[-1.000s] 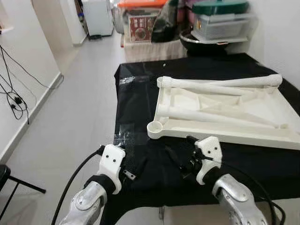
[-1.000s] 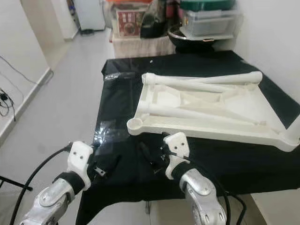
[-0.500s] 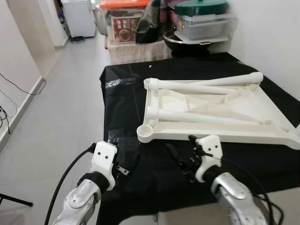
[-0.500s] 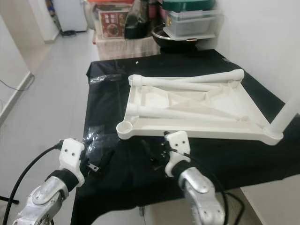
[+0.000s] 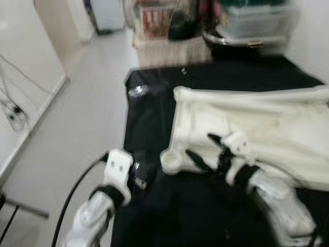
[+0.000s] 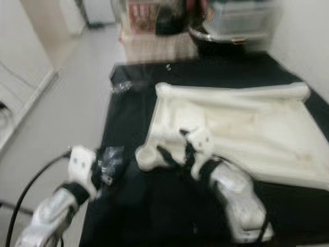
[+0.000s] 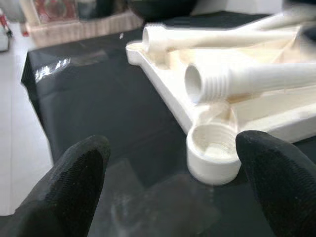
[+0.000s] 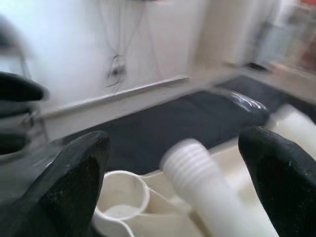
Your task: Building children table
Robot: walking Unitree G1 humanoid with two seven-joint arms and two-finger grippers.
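one cream plastic table top (image 5: 267, 128), lying upside down on a black cloth (image 5: 154, 108) that covers the work surface; head views blurred. three loose table legs (image 7: 247, 79) rest across its underside, threaded ends showing, the nearest one lying just above the round corner socket (image 7: 212, 153) at the near left corner. right gripper (image 5: 208, 149): raised over the near left part of the table top, beside the corner socket, fingers spread wide apart, nothing held; in the right wrist view a threaded leg end (image 8: 190, 158) sits between the fingers without touching them. left gripper (image 7: 168, 192): low over the black cloth just left of the corner socket, fingers wide apart, nothing held. grey floor (image 5: 77, 113) to the left; boxes and containers (image 5: 247, 25) beyond the far edge, too blurred to itemise.
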